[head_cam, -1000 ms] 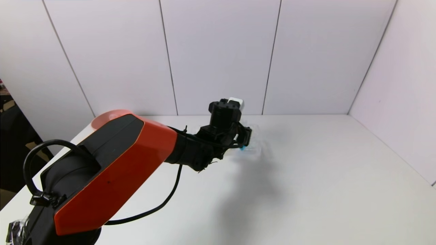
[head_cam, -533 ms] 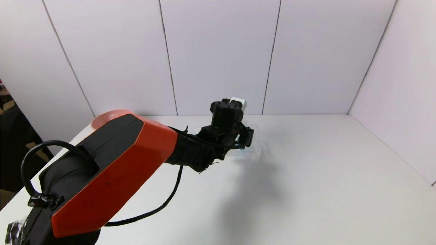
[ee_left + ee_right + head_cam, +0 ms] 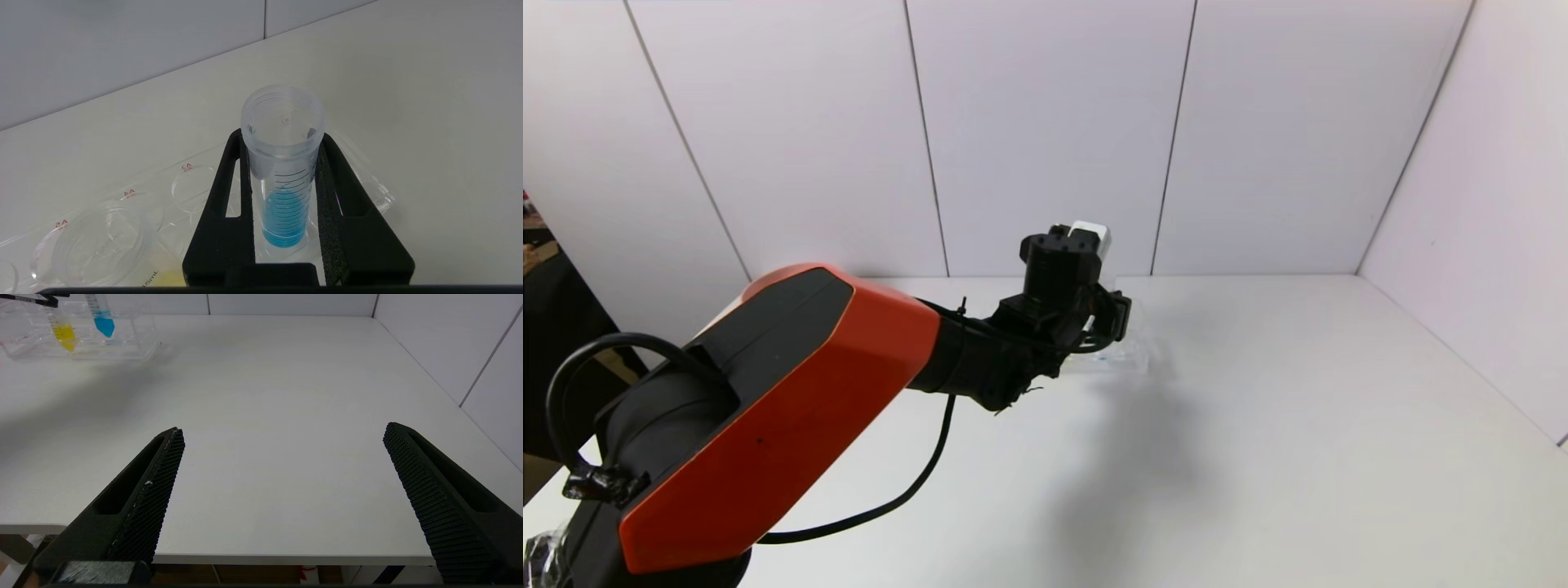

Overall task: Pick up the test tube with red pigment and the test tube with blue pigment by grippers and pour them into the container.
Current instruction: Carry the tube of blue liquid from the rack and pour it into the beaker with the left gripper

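Table (image 3: 1258, 457): white and matte, spreading out to pale wall panels at its far edge and along its 3 o'clock side.
Tube rack (image 3: 1131, 359): clear plastic, sitting directly on the table toward 12 o'clock, near the back wall.
Rack top (image 3: 135, 196): showing round holes with red labels.
Arm shadow (image 3: 1127, 465): falling across the table surface, stretching from the rack toward 6 o'clock.

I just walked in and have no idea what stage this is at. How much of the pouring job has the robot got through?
Nothing poured that I can see. The left gripper is shut on the blue tube, which stands upright over the clear rack; a yellow tube remains in the rack. The right gripper hangs open near the table's front edge. Left: carrying blue to the beaker and pouring, then red; neither beaker nor red tube shows.
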Available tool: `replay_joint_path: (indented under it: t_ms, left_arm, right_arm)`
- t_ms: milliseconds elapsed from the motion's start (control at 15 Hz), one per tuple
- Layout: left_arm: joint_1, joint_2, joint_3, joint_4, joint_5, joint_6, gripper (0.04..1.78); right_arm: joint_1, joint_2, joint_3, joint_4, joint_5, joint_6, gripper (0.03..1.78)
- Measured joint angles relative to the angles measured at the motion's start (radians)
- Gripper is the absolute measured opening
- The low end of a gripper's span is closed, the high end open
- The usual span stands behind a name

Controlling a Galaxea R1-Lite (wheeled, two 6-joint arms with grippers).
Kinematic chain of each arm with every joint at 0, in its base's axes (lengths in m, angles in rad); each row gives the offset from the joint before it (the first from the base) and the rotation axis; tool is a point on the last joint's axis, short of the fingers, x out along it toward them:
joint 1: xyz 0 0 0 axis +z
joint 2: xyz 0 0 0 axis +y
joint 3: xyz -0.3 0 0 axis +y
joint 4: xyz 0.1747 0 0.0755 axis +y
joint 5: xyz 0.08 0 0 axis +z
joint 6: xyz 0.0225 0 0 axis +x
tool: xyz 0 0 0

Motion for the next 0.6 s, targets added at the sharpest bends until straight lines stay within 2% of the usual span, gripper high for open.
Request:
replay_joint_path:
  t_ms: [400, 600]
  left_arm:
    - [0.0, -0.027, 0.005, -0.002, -0.002, 0.002, 0.45]
    - [0.001, -0.034, 0.001, -0.043, 0.0, 0.013, 0.45]
  right_arm:
    - [0.0, 0.0, 0.0, 0.0, 0.0, 0.0, 1.77]
    - [0.001, 0.0, 0.0, 0.0, 0.0, 0.0, 1.77]
